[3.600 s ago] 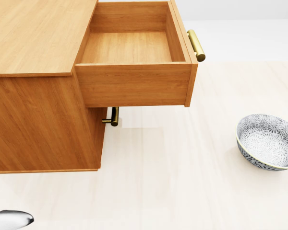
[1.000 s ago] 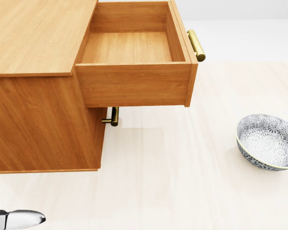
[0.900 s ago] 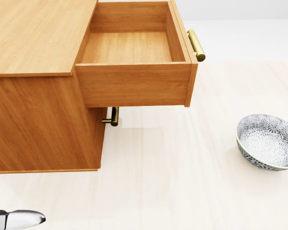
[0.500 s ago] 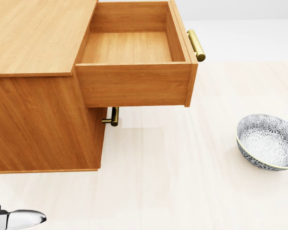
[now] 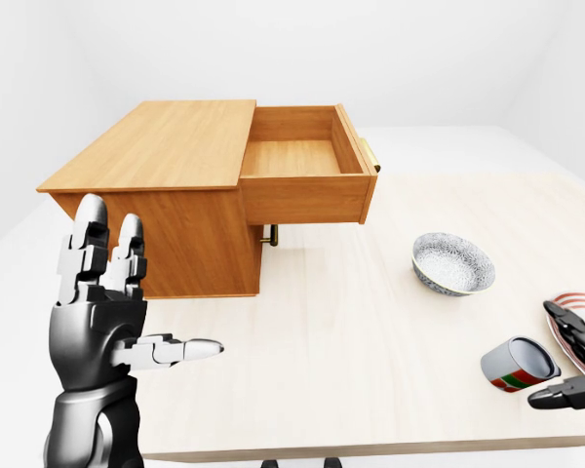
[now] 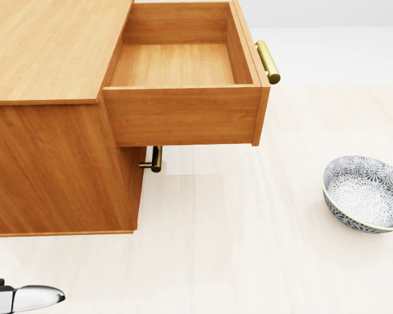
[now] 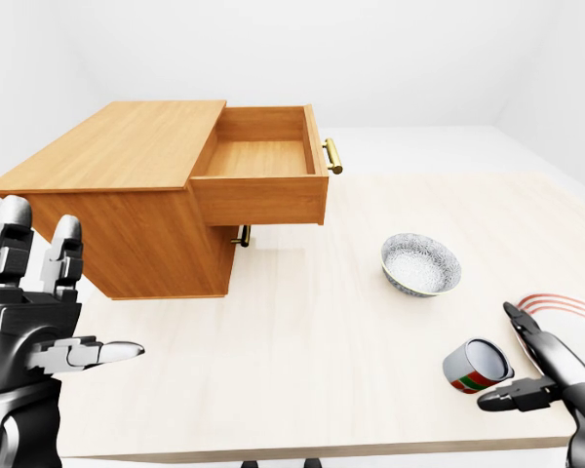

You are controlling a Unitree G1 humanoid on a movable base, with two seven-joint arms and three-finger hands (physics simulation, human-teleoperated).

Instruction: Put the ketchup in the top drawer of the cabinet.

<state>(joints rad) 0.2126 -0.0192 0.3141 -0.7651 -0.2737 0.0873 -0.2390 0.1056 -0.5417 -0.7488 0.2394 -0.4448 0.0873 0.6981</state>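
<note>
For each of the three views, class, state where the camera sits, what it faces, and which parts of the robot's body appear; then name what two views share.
Head view: on the head, tilted down at the open top drawer and bowl; only a left hand fingertip shows.
Left-eye view: on the head, facing across the table; open left hand, right hand beside a tipped can.
Right-eye view: likewise, set slightly rightward.
Both eyes share cabinet, bowl, can, hands.

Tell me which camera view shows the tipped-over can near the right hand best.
The right-eye view. There the can lies whole on the table, open end toward the camera, just left of the open right robot hand. The left-eye view shows it too, nearer the frame's edge. The head view misses it entirely.
</note>
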